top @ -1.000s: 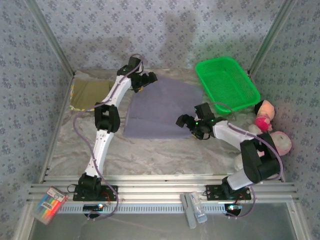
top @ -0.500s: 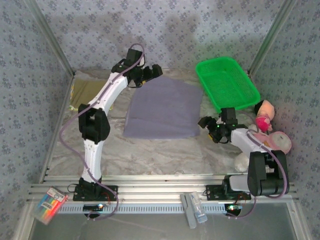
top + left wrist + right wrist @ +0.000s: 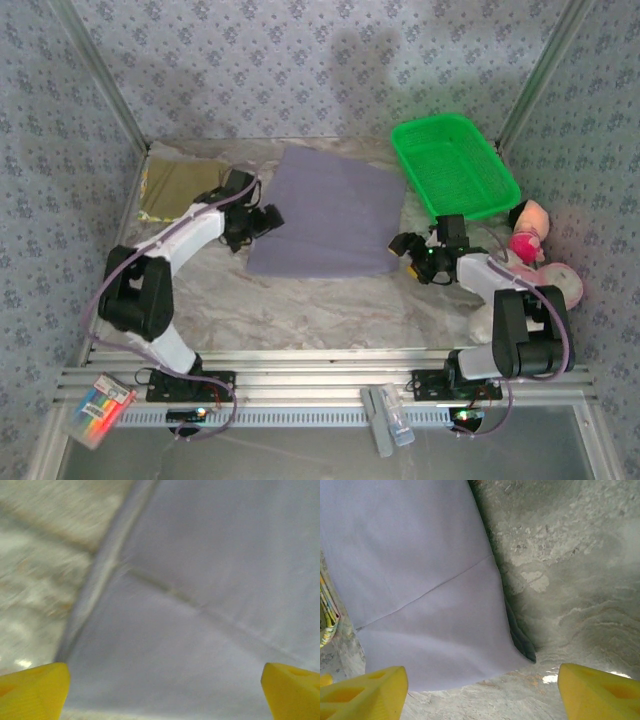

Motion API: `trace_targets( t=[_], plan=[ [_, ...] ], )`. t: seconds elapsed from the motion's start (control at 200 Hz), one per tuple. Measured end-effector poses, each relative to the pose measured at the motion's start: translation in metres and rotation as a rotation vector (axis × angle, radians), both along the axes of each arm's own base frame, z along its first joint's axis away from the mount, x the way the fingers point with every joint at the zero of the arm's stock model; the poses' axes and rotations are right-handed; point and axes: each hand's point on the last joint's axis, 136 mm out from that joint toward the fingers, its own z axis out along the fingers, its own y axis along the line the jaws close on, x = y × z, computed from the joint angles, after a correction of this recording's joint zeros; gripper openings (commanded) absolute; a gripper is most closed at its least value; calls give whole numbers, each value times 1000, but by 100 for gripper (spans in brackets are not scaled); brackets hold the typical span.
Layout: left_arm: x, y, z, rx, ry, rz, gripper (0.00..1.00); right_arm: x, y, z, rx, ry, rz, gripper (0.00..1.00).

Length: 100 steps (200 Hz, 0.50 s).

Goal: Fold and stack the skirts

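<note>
From above and behind the arms, a marbled worktop [image 3: 300, 300] carries a grey-lavender skirt [image 3: 325, 215], spread flat near the middle. An olive-khaki skirt [image 3: 180, 185] lies folded in the far left corner, apart from it. A green basket [image 3: 455, 165] sits at the far right, with pink plush toys [image 3: 535, 240] just in front of it by the right wall. The left arm [image 3: 195, 228] lies low across the worktop, with the left jaws at the grey-lavender skirt's left edge. The right arm [image 3: 478, 268] extends leftward, and the right jaws are just beside the skirt's near right corner. From this height the gap of either pair is hard to read. At the left wrist the camera sits close over the grey-lavender cloth. Two yellow fingertips [image 3: 32, 687] stand in the bottom corners, so the left jaws are wide apart and hold nothing. I cannot tell whether they touch the cloth. A stitched seam runs diagonally across the cloth. The skirt's thick edge climbs up the left side, with blurred worktop beyond it. At the right wrist, yellow fingertips [image 3: 362, 692] again fill the bottom corners, so the right jaws are wide and empty. The skirt's corner lies ahead of them, its tip casting a dark shadow, and a fine seam crosses it. Bare worktop lies to the right, and a strip of patterned cloth [image 3: 327, 615] shows at the left edge.
</note>
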Motion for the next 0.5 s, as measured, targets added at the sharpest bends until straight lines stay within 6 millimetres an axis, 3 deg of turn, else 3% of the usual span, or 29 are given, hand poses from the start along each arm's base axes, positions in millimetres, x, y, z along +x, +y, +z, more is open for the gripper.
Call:
trace_targets(
  t=[0.16, 0.265, 0.5],
  plan=[
    [-38, 18, -32, 4, 111, 66, 65, 2, 1, -1, 0, 6, 1, 82],
    [-48, 19, -42, 2, 147, 76, 61, 6, 1, 3, 1, -6, 1, 82],
    [-42, 21, -45, 16, 129, 84, 61, 7, 1, 4, 1, -9, 1, 83]
  ],
)
